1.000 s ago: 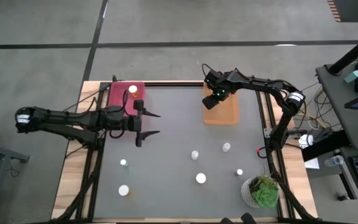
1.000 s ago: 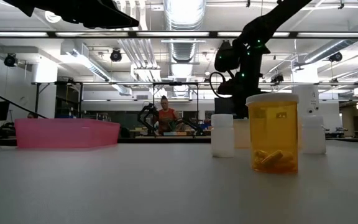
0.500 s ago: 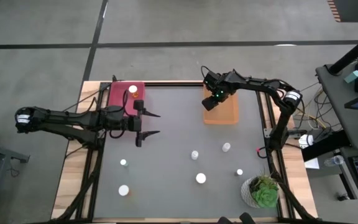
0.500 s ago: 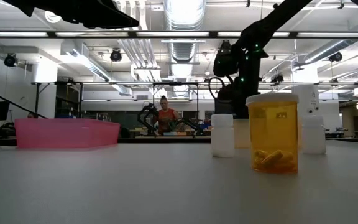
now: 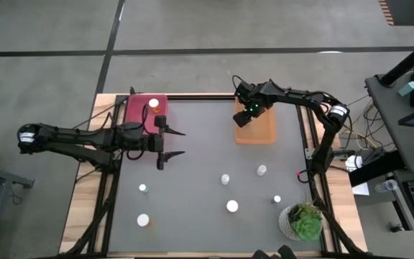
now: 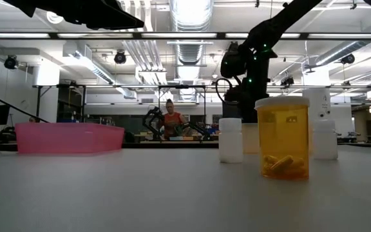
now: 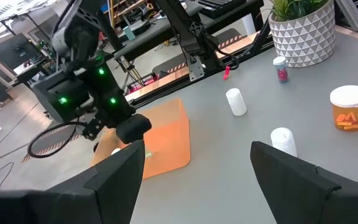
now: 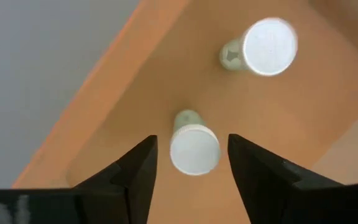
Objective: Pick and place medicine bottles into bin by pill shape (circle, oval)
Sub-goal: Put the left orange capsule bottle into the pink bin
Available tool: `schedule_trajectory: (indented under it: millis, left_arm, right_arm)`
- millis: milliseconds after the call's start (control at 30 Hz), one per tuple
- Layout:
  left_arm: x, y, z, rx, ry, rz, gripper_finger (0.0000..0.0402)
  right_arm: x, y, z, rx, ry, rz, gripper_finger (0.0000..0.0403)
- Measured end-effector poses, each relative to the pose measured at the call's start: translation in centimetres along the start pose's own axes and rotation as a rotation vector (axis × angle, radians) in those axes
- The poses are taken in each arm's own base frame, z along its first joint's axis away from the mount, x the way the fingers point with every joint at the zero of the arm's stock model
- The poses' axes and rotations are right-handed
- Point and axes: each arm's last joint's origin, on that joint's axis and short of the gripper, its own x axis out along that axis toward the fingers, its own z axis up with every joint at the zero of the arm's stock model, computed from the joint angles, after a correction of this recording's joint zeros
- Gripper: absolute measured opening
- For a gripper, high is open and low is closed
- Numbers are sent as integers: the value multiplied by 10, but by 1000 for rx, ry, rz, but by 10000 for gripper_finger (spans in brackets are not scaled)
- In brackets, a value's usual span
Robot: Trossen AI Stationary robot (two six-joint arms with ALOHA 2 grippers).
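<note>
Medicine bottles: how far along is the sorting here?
Done: one white-capped bottle sits in the pink plastic bin, two bottles in the orange plastic bin. In hand: nothing; the right tool hangs open over the orange bin, the left tool open beside the pink one. Left: about six more on the dark table.

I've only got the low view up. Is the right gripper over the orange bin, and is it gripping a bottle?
Observer: It's over it. The high view shows the right gripper above the orange bin. Its wrist view shows it open, with a white-capped bottle between the fingers and gaps on both sides.
Operator: Anything else in that bin?
Observer: Yes, a second capped bottle, apart from the first.
Operator: And the left arm?
Observer: The left gripper is open beside the pink bin, which holds a lone bottle.
</note>
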Motion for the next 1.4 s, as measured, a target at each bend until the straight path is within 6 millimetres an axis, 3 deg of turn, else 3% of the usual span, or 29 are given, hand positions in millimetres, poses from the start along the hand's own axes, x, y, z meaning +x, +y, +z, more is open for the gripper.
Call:
schedule_trajectory:
  millis: [200,433,667,833,1000,1133,1400]
  left_arm:
    - [0,0,0,0,0,0,276]
    - [0,0,0,-2,0,0,277]
    - [0,0,0,-10,0,0,276]
    - [0,0,0,-11,0,0,277]
    - [0,0,0,-36,0,0,276]
    - [0,0,0,-67,1,-1,276]
    - [1,-3,-5,-243,18,-7,276]
  right_arm:
    - [-25,4,2,-11,-28,8,193]
    - [-63,28,-18,-79,-135,43,193]
    - [-103,72,-60,-246,-311,33,191]
    - [-121,101,-100,-343,-468,133,182]
    - [-124,121,-139,-457,-604,282,174]
    - [-116,129,-168,-567,-698,384,169]
    - [-97,128,-195,-724,-904,482,166]
